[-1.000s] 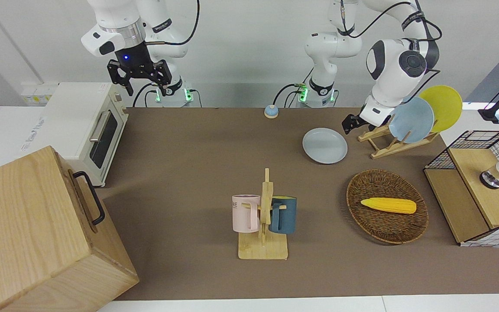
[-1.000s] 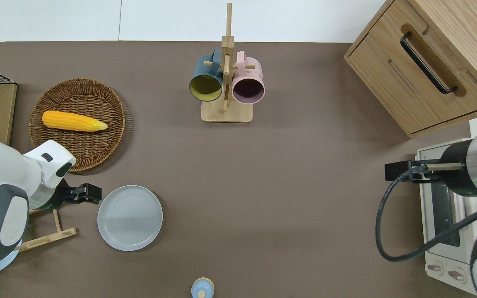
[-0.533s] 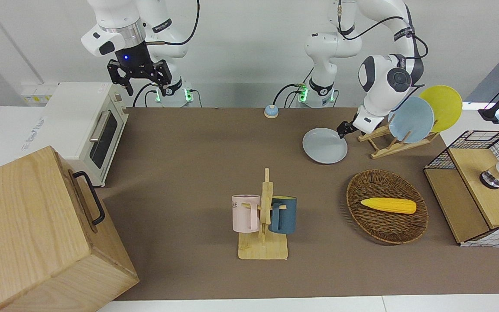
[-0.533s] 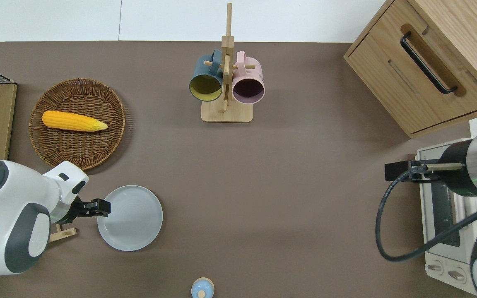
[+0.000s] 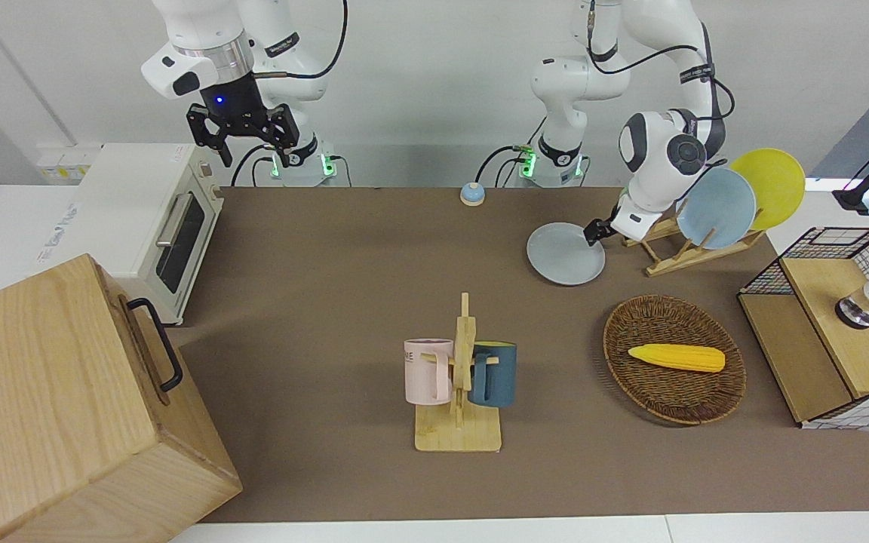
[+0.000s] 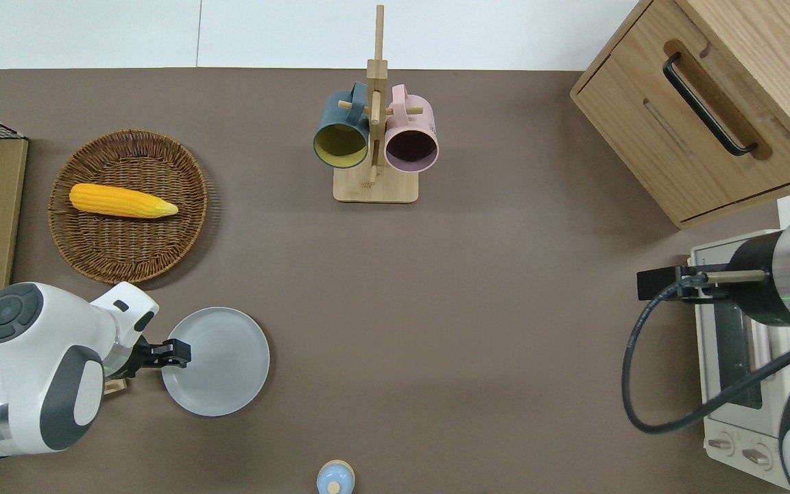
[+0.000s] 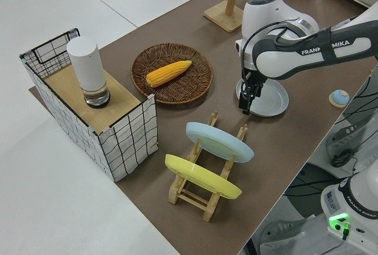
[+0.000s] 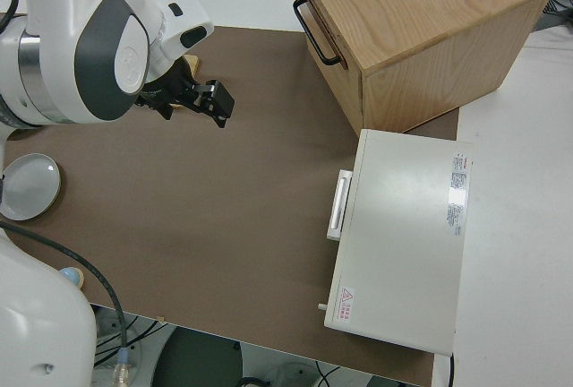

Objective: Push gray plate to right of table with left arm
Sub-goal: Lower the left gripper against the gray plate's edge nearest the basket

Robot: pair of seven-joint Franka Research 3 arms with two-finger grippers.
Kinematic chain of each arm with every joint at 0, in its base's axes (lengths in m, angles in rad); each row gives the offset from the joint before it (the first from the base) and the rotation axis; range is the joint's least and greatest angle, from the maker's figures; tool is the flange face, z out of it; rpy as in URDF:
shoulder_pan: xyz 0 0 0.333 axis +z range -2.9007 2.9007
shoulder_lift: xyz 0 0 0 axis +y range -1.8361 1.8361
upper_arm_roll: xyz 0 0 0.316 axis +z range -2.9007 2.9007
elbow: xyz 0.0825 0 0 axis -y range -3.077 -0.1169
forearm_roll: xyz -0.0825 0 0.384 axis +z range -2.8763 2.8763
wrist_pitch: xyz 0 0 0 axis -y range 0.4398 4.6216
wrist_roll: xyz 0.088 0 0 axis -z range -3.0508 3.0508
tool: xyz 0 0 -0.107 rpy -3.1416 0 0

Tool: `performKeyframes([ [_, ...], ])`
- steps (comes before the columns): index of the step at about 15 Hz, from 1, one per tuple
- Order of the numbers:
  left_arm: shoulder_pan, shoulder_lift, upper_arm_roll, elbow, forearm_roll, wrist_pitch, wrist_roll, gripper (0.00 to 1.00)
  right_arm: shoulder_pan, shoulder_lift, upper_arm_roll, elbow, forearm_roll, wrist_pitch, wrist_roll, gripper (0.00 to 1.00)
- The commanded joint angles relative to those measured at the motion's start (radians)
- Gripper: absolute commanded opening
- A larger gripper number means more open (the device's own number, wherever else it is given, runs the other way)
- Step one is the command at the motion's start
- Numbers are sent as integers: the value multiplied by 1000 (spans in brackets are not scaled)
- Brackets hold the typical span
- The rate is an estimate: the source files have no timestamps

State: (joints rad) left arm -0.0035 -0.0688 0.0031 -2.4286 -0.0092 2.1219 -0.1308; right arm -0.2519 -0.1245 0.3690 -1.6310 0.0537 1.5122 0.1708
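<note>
Brown matte table (image 6: 491, 309) is what I see spread under both arms, with a round woven wicker basket (image 6: 189, 226) holding a yellow corn cob (image 6: 121, 200), a wooden mug rack (image 6: 374, 185), and a slatted wooden plate stand (image 5: 668, 256) carrying a light blue plate (image 5: 717, 209) and a yellow plate (image 5: 770, 185) close beside the left gripper (image 6: 177, 354). I see that gripper low at the rim of the round, shallow, pale gray plate (image 6: 220, 363), which lies flat toward the left arm's end, its disc stretching away from the fingertips toward the right arm's end with bare mat there. I cannot tell how far its jaws are parted, and the right arm is parked.
</note>
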Motion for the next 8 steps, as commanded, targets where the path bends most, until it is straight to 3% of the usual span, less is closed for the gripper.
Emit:
performKeyframes([
  [1,10,27,-2,-50,-17,87,55,845,-24,-27,14,-27,21,0,12,996],
  [4,5,44,-5,-50,-17,98,82,515,-24,-27,14,-27,21,-1,12,996],
  [6,4,47,-5,-50,-17,99,82,181,-24,-27,14,-27,21,0,12,996],
  [8,4,49,-5,-50,-18,101,82,1,-24,-27,14,-27,21,0,12,996],
])
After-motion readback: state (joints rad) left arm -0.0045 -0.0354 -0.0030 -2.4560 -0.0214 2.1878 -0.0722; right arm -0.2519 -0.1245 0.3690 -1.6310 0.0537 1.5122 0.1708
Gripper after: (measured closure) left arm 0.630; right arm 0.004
